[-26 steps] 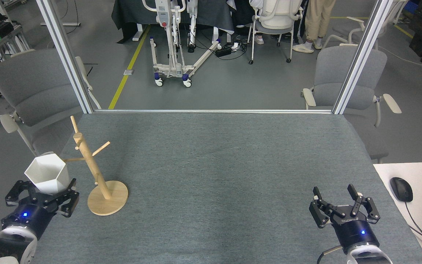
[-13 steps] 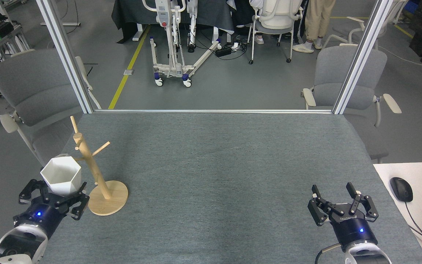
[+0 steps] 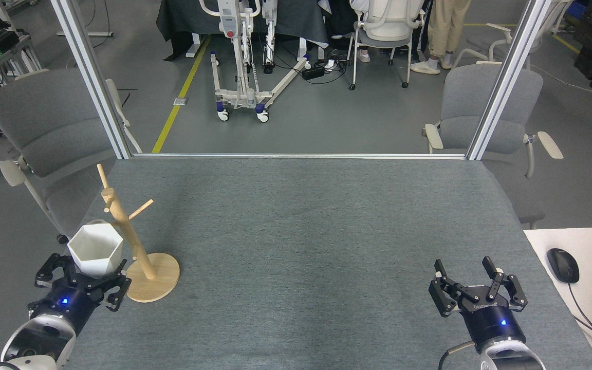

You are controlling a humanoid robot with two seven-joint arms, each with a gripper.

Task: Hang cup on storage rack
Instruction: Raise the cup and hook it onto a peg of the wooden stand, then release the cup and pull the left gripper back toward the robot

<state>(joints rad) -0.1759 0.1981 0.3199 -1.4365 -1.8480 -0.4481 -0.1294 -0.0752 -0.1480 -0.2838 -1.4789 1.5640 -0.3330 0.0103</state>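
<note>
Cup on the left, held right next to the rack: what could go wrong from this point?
1. The cup sits close against the storage rack; pushing further could knock the pole and tip or slide the rack.
2. The left hand grips only the cup's lower part, so a peg nudge might twist it loose.
3. The pegs are thin, so the cup could miss them.

Cup (image 3: pixel 95 248) seemingly crowds rack (image 3: pixel 136 246).

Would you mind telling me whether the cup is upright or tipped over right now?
Roughly upright: the cup sits in the left gripper with its hexagonal mouth facing up, showing an empty white interior.
</note>
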